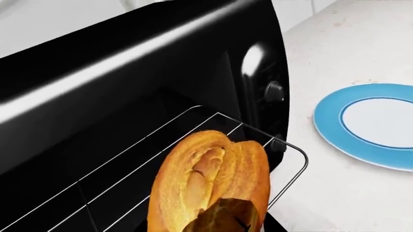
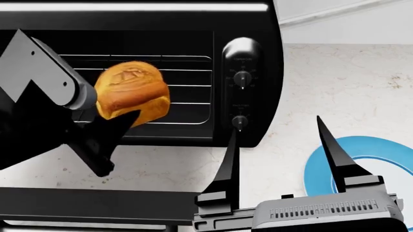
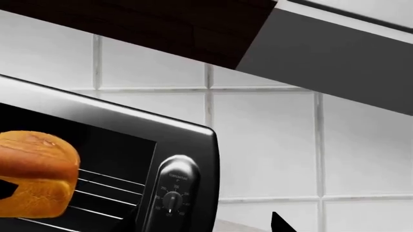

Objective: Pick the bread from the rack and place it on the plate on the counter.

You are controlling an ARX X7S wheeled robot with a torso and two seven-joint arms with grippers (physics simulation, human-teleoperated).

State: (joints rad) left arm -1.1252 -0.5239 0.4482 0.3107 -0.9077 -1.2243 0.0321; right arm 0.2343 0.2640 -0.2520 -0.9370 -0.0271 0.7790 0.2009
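The bread (image 2: 132,89), a small golden loaf with a swirled top, is held in my left gripper (image 2: 123,118), which is shut on it in front of the open black toaster oven. In the left wrist view the bread (image 1: 206,174) sits just over the front of the silver wire rack (image 1: 123,179); the fingers are only partly hidden there. It also shows in the right wrist view (image 3: 36,174). The blue-rimmed plate (image 2: 319,166) lies on the counter (image 2: 335,82) to the oven's right, also in the left wrist view (image 1: 371,125). My right gripper (image 2: 275,124) is open and empty, low, near the plate.
The toaster oven (image 2: 248,29) has two knobs (image 2: 242,77) on its right panel. Its door (image 2: 96,203) hangs open along the front, below the left arm. A tiled wall (image 3: 258,135) rises behind the counter.
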